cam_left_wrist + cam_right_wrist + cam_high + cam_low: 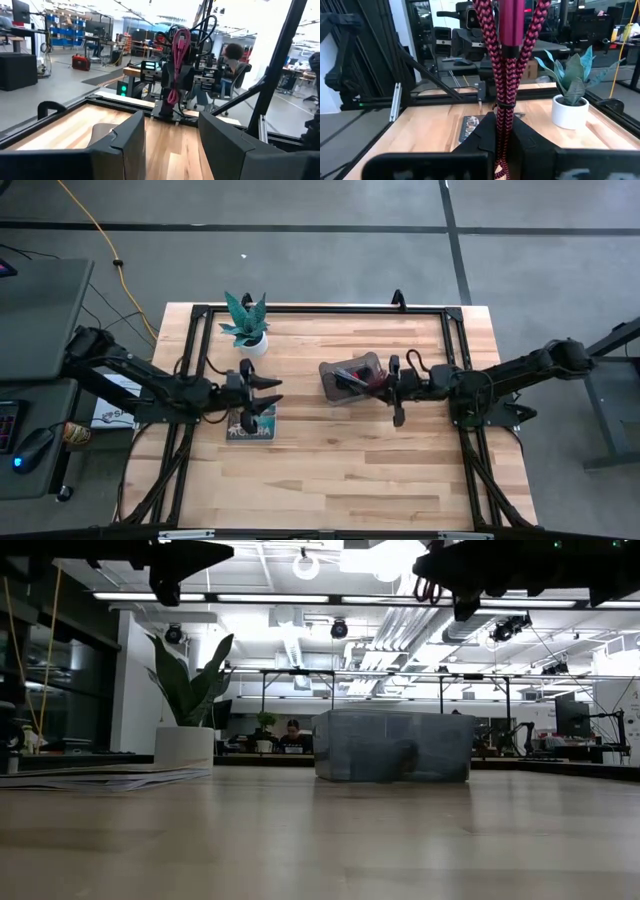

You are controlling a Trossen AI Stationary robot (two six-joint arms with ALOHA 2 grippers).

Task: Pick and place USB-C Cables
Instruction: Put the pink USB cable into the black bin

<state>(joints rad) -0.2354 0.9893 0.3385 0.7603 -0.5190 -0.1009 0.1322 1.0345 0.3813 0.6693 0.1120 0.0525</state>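
The right gripper (393,392) is pinching the red-and-black cable (506,75) right of centre, beside the clear bin (351,379) holding other cables. The left gripper (268,392) is hovering open and empty above the book (251,425), centre-left. Bare table (340,470) is lying open below.

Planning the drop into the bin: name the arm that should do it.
Right. Its end effector is shut on the red-and-black cable beside the clear bin; the left end effector hangs open above the book.

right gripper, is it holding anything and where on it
Yes: the right gripper pinches the red-and-black cable at the bundle's lower end, the rest standing up above the jaws. The left gripper holds nothing.
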